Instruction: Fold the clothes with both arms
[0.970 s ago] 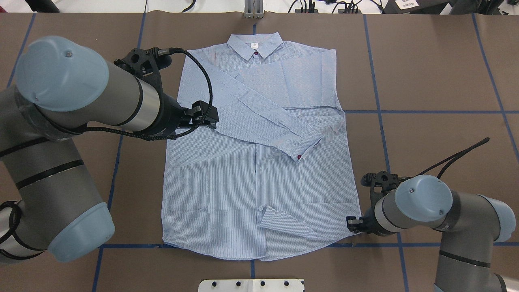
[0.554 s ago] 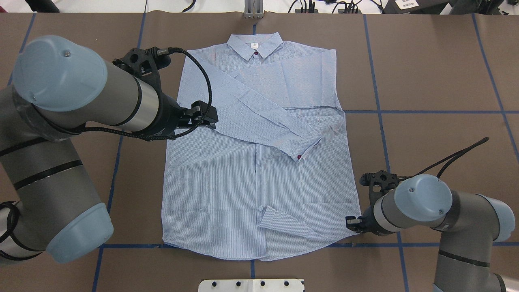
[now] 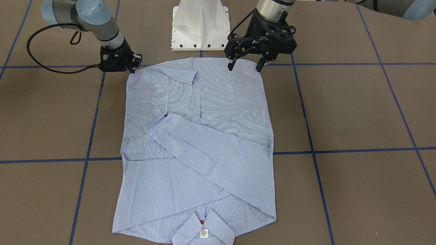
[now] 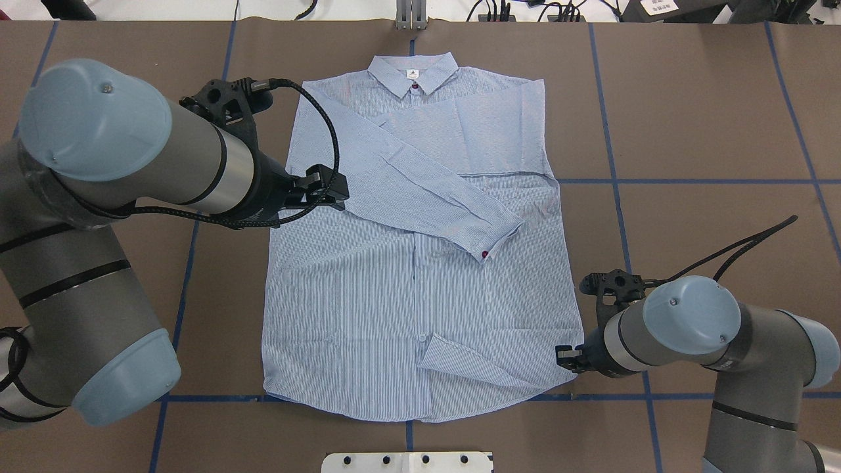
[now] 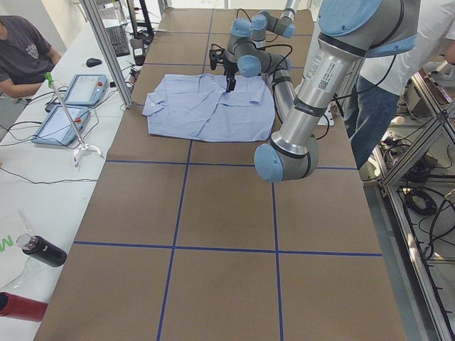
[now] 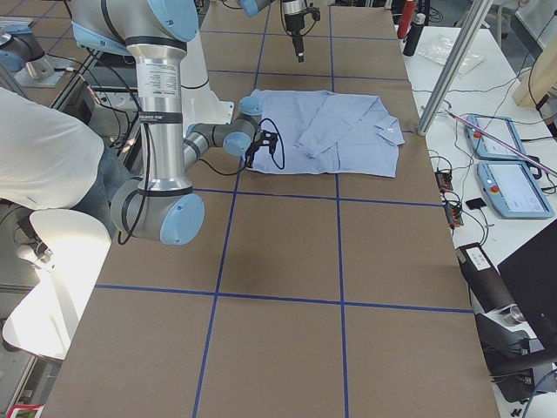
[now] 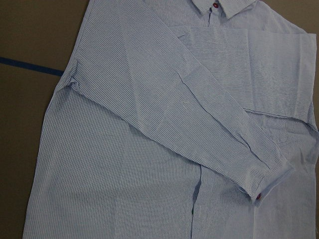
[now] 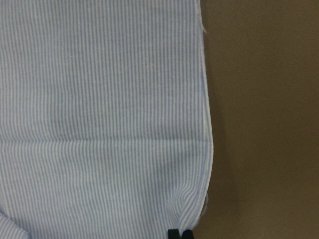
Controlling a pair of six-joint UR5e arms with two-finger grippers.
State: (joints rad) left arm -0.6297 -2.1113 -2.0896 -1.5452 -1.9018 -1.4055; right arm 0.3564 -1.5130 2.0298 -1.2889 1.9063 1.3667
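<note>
We are clamping the near right hem corner (image 8: 192, 211) of the one shirt (image 4: 368, 295) in the right gripper (image 8: 179, 234). The left gripper (image 3: 245, 68), second of two, is hanging spread and empty over the shirt's left side. We are judging that the matching corner lies nearer. The shirt is lying flat on the table (image 4: 690, 131), lengthwise near to far, collar (image 4: 412, 69) farthest.

Robotics lab. Marks: two robot arms (image 4: 197, 164) at a brown table (image 5: 227, 206) gridded with blue tape (image 5: 213, 248); control tablets (image 6: 520, 190), keyboard (image 5: 117, 40), aluminium post (image 6: 452, 70); seated person (image 5: 21, 50) alongside.
</note>
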